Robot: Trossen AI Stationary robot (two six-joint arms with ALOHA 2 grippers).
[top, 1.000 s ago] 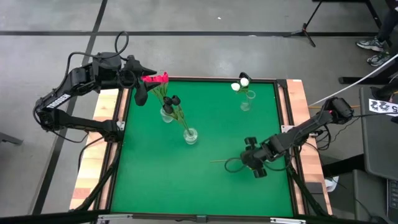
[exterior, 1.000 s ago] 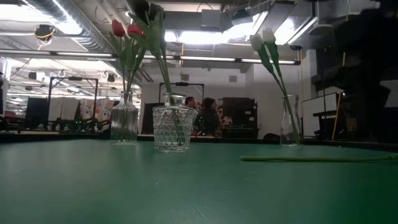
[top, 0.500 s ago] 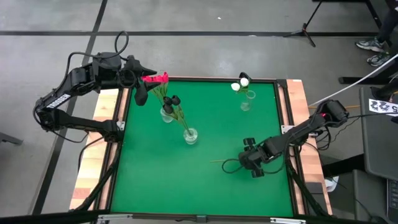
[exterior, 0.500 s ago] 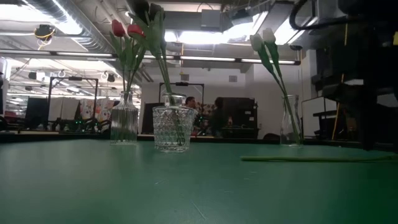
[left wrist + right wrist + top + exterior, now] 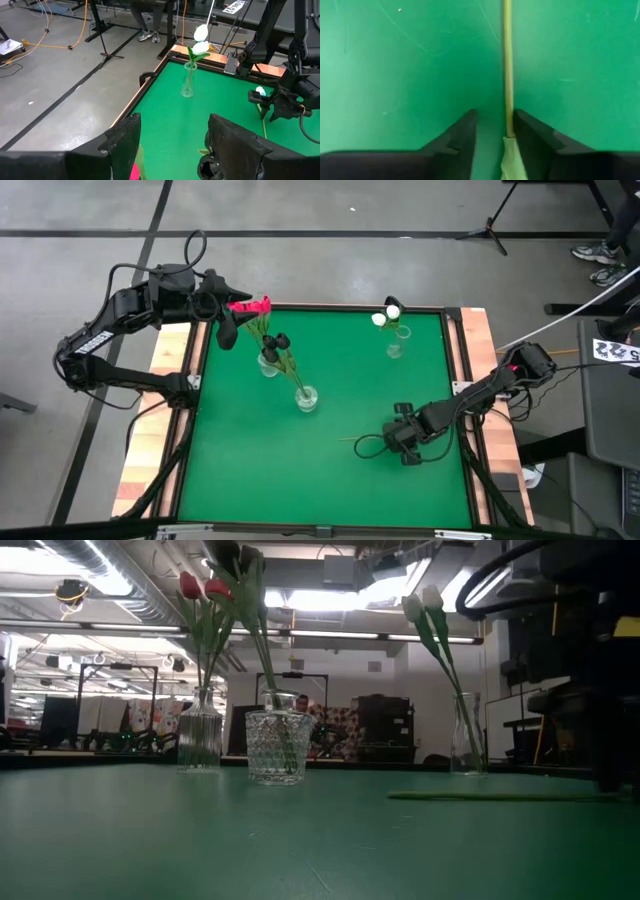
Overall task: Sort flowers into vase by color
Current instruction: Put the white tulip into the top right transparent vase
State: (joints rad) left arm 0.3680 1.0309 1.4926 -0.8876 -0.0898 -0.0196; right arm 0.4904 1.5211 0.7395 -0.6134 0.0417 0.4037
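One flower lies flat on the green table [image 5: 250,460] at the near right; its thin stem [image 5: 350,439] [image 5: 500,796] points toward the left edge. My right gripper [image 5: 400,444] [image 5: 495,135] points straight down over it, open, one finger on each side of the stem [image 5: 507,75]. The flower's head is hidden under the gripper in the high view. My left gripper [image 5: 226,323] [image 5: 172,145] waits open, raised above the table's far left corner, beside the pink-red flowers [image 5: 252,306]. My right gripper comes at the stem from above, and the fingers lie across it near a pale leaf [image 5: 512,160]. The stem lies on the table close against one finger's inner side [image 5: 520,131]. I cannot tell whether that finger touches it.
A ribbed vase [image 5: 268,363] [image 5: 200,735] holds the pink-red flowers. A cut-glass tumbler [image 5: 306,397] [image 5: 279,747] holds black ones [image 5: 281,341]. A slim vase [image 5: 398,340] [image 5: 187,80] at the far right holds white flowers [image 5: 388,313]. People show in the room beyond.
My right gripper has sunk toward the table onto the lying stem and shifted slightly toward the left edge. In the low view its arm now reaches down at the right. The stem has not moved.
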